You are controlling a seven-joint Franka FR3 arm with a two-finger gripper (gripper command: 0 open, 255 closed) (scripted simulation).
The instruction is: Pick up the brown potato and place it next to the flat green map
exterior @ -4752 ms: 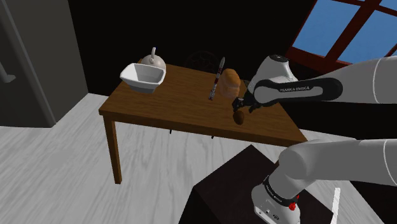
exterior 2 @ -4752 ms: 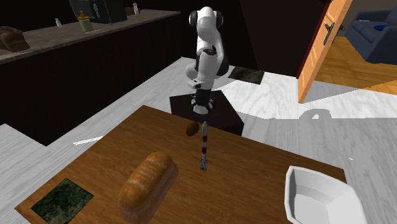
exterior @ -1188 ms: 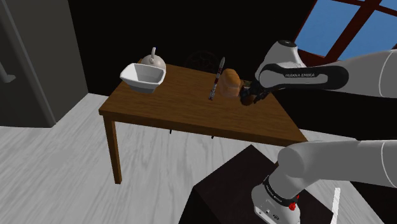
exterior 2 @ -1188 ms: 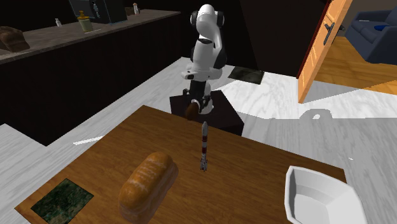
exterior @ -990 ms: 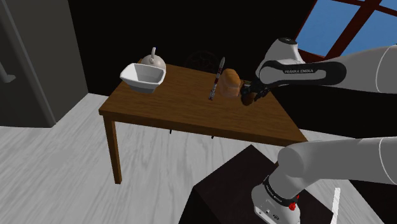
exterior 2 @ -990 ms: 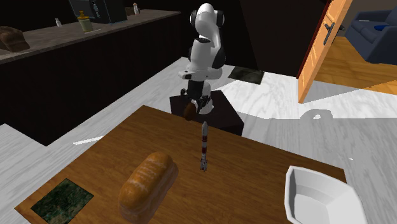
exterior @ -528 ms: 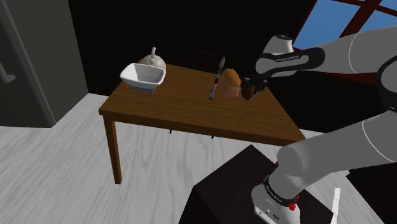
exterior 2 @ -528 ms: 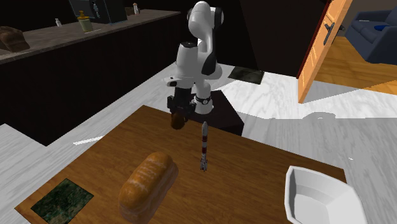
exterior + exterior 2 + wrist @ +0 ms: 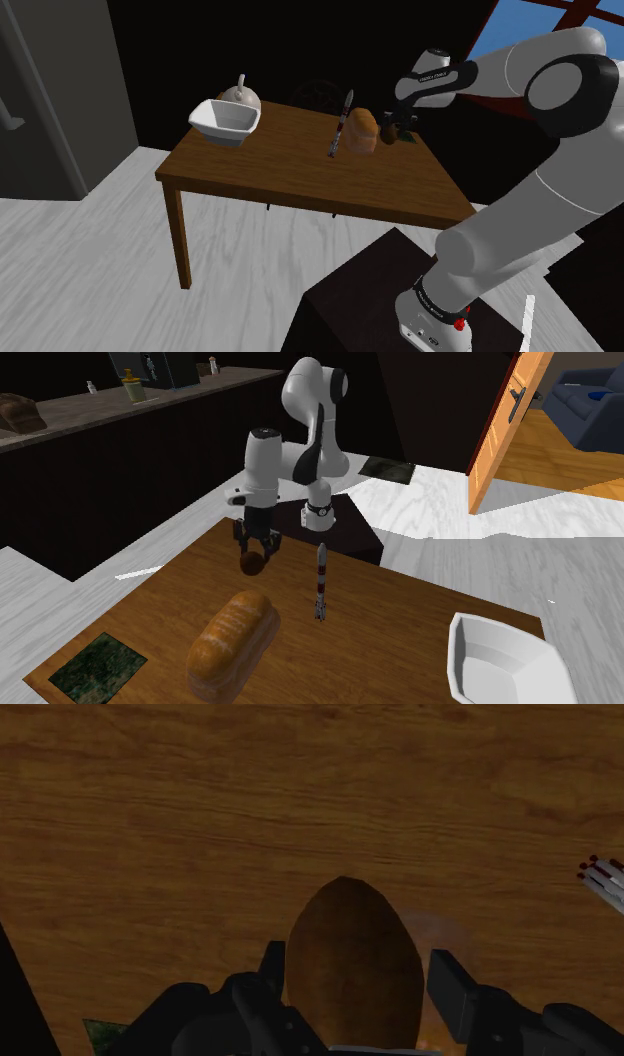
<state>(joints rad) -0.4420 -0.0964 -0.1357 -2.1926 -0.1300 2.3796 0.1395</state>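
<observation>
The brown potato (image 9: pixel 251 563) hangs above the wooden table (image 9: pixel 400 642), with my gripper (image 9: pixel 252 550) shut on it. In the wrist view the potato (image 9: pixel 352 966) is clasped between the two black fingers (image 9: pixel 452 991), with bare table wood below it. The flat green map (image 9: pixel 97 662) lies at a table corner, beside the bread loaf (image 9: pixel 232 642); one corner of the map (image 9: pixel 105 1032) peeks out beside the hand. In the shoulder view my gripper (image 9: pixel 391 130) hovers just right of the loaf (image 9: pixel 362 130), near the table's far edge.
A slim rocket-like white and red stick (image 9: pixel 319 582) lies mid-table. A white bowl (image 9: pixel 225 120) and a round pot (image 9: pixel 241 96) occupy the far-left corner in the shoulder view. The arm's stand (image 9: pixel 350 310) sits off the table's near edge. Black area lies behind the table.
The arm has swung toward the second exterior view's left, carrying the potato out over the table closer to the loaf. The grip has closed on the potato.
</observation>
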